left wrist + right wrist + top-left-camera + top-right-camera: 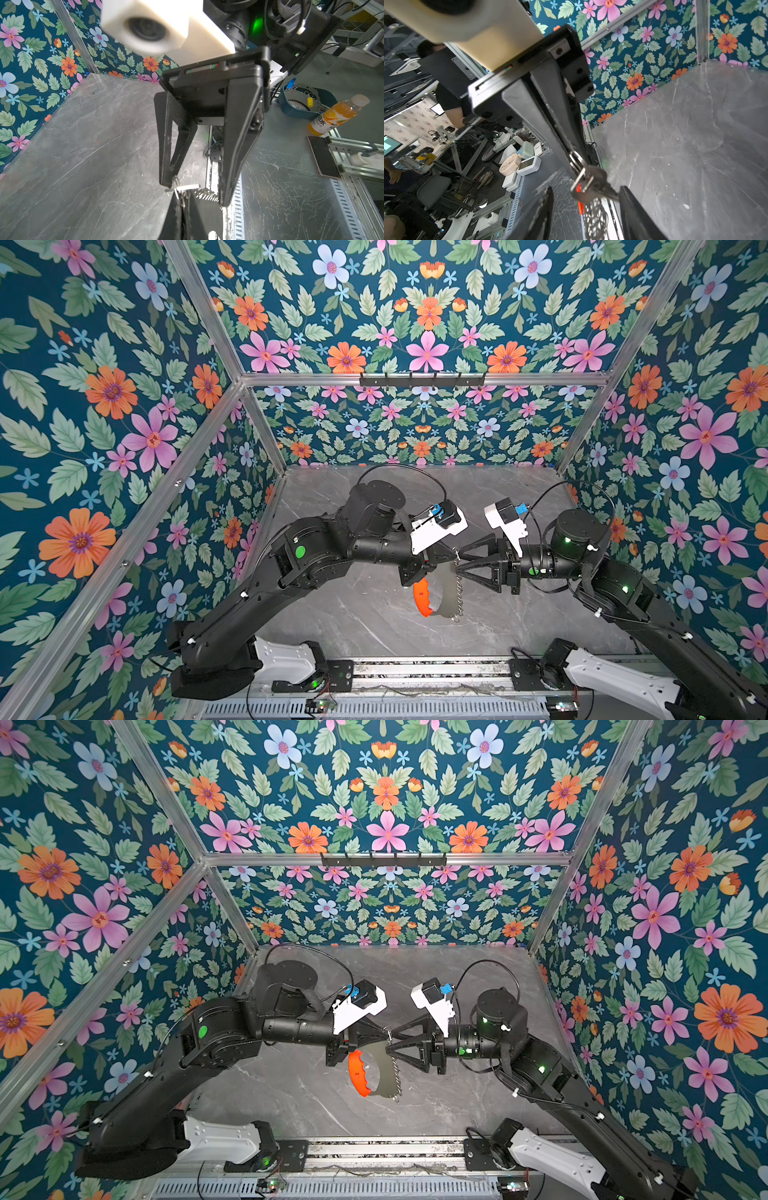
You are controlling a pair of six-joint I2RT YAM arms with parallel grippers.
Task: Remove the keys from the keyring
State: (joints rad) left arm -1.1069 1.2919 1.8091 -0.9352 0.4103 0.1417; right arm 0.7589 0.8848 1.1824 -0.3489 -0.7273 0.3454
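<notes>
Keyring (pixel 444 593): crescent plate hanging from left gripper's (pixel 574 163) tips, its looped edge facing right gripper (pixel 194 193).
Left gripper: pressed together, pinching keyring's top end.
Right gripper: fingers spread, straddling key (pixel 602 187).
Key: just beyond left gripper's tips, between right gripper's fingers.

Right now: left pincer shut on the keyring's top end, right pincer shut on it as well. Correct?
Not quite. The right pincer is open: the left wrist view shows its jaws apart, either side of the keyring's top end. The left pincer is shut on that end, as you said.
</notes>
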